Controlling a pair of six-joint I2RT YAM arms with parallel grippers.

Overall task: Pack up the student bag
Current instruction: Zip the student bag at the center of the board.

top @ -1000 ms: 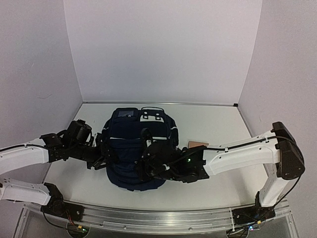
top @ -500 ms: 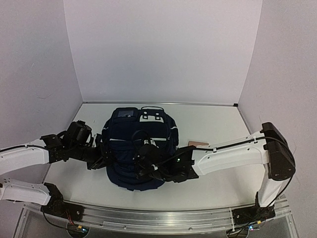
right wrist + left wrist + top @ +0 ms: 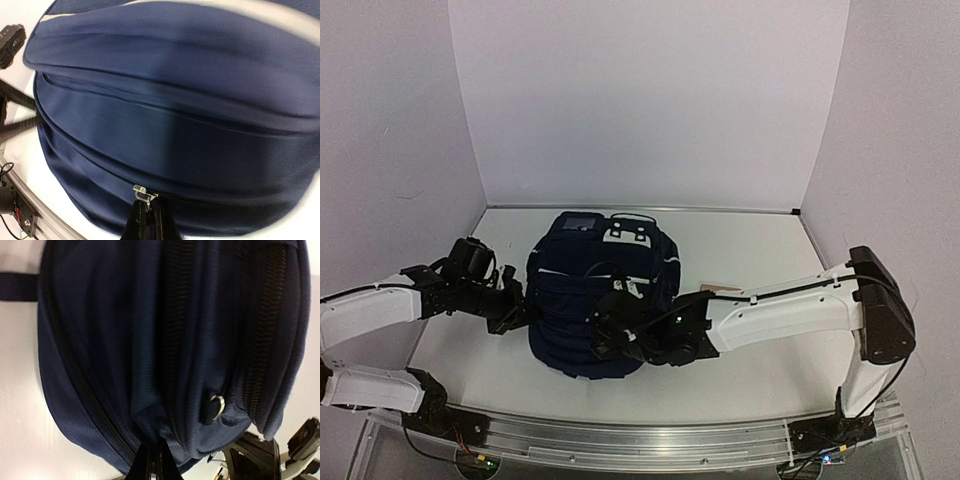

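1. Well, the student bag (image 3: pixel 582 290) lies flat in the middle of the white table (image 3: pixel 750 250), bulging between the two claws. The left claw (image 3: pixel 516 312) is against its left flank and the right claw (image 3: pixel 604 338) on its near, rounded end.
2. Up close, the right claw (image 3: pixel 147 211) has its fingers pressed narrow on a small silver zip pull (image 3: pixel 141 191). The pull sits right at the fingertips, and the long zip line curves off to either side of them.
3. Likewise, the left claw (image 3: pixel 154 460) is pinched tight on a fold of the bag's navy cloth, right where a line of zip teeth (image 3: pixel 75 375) comes down into the tips. A second pull, a dark tab with a metal ring (image 3: pixel 215 407), hangs loose just right of the fingers and above them.
4. To my eye the step in hand is working a zip, the left claw bracing the cloth while the right draws the slider. The teeth near both claws look closed, so I can't tell whether the pocket is being opened for packing or finished off.
5. Next, the right claw needs a steady pull along the zip's curve, not away from the bag. The left claw has to hold the cloth taut against it, or the whole bag will slide.
6. Farther out, a small tan object (image 3: pixel 718 288) peeks from behind the right arm, apart from the bag. I can't make out what it is.
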